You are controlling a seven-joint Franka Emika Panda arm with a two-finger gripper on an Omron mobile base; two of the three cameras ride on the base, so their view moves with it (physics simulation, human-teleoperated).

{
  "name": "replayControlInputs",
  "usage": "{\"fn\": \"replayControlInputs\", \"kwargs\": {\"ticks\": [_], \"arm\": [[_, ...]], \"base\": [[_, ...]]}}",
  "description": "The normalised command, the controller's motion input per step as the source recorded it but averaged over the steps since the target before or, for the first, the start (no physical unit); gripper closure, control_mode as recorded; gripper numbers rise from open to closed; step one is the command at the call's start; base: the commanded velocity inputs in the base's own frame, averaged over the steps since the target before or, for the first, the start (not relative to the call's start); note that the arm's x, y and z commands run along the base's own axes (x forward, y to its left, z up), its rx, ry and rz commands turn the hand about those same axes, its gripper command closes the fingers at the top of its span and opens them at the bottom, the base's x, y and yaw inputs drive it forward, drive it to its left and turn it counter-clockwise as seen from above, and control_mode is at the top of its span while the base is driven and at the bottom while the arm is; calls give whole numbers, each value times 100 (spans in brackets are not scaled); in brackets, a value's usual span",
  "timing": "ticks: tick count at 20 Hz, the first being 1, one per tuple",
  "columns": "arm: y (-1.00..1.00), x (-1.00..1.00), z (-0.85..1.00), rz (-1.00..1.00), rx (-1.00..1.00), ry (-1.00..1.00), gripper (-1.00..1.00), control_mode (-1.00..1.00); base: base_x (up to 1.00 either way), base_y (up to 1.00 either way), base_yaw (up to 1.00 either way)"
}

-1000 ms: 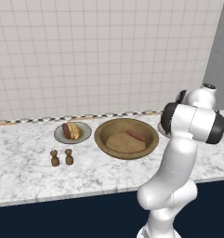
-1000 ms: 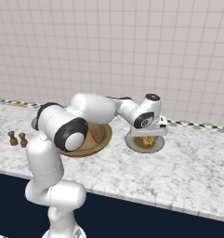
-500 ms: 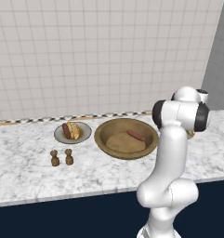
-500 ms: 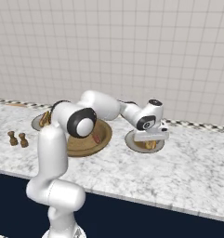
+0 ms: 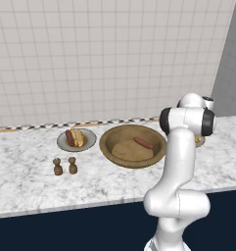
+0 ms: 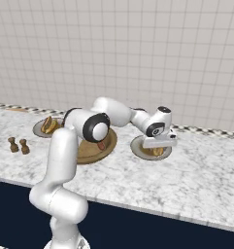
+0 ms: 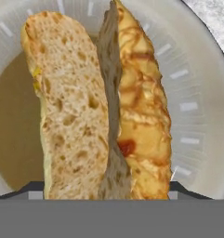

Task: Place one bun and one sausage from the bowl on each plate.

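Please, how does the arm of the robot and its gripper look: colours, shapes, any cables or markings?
The glossy white arm is built of rounded tubular links with dark grey joint caps. Its white hand ends in a flat pale grey gripper. No cables or markings are visible.

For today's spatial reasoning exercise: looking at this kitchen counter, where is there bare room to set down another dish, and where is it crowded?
Free: the marble counter in front of the two small shakers, and the stretch right of the right plate. Crowded: the back strip, where the left plate, wooden bowl and right plate sit close together, with the tool low over the bun.
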Motion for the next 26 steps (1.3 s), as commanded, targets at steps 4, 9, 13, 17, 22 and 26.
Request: {"fn": "replayControlInputs", "kwargs": {"ticks": [4, 9, 13, 17, 22, 26], "arm": [[-14, 38, -25, 0, 0, 0, -100, -100], [-7, 2, 5, 0, 0, -3, -100, -100], [0, 0, 15, 0, 0, -11, -100, -100], [3, -2, 29, 0, -1, -9, -100, -100], [63, -24, 67, -2, -3, -7, -100, -100], [100, -25, 86, -3, 0, 0, -100, -100]], "base": [[0, 0, 0], [0, 0, 0], [0, 0, 0], [0, 0, 0], [0, 0, 0], [0, 0, 0]]}}
